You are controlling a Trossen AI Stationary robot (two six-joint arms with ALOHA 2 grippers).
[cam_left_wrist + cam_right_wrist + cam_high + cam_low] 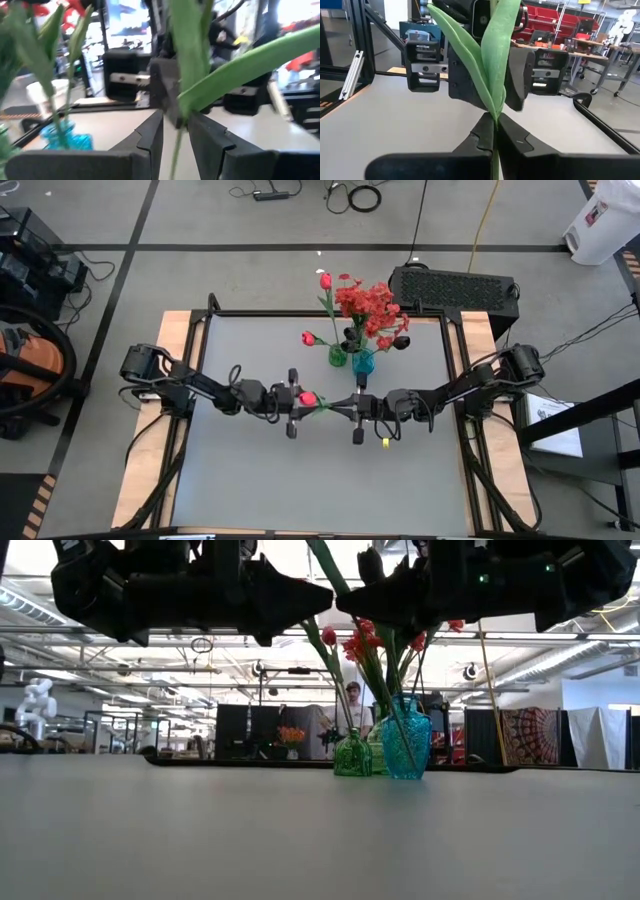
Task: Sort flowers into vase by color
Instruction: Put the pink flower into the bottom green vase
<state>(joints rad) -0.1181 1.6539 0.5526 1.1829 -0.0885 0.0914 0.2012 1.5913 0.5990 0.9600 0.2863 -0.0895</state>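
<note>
A tulip with a pinkish-red bud [308, 398] and a thin green stem [330, 404] hangs above the table's middle, where both arms meet fingertip to fingertip. My right gripper [495, 125] is shut on the stem. My left gripper [175, 125] is open, one finger on each side of the stem, and the gap is wider than the stem. The bud lies over the left fingers. At the far middle, a green vase [338, 357] and a blue vase [362, 363] stand on the table, holding red blossoms [372, 305], tulips [325, 280] and dark buds [400, 340]. My right gripper pinches the stem between its two fingers at the base of the long leaves [495, 116]. The fingers come level from the table's right and lie roughly across the stem. The flower is clear of the table, its leaves [490, 60] slanting up toward the left gripper.
The grey tabletop [250, 470] is bare on the near half and at both sides. A black box [455, 285] sits just beyond the far right corner. Dark frame rails [455, 380] edge the table. A person [352, 700] stands in the room behind the vases.
</note>
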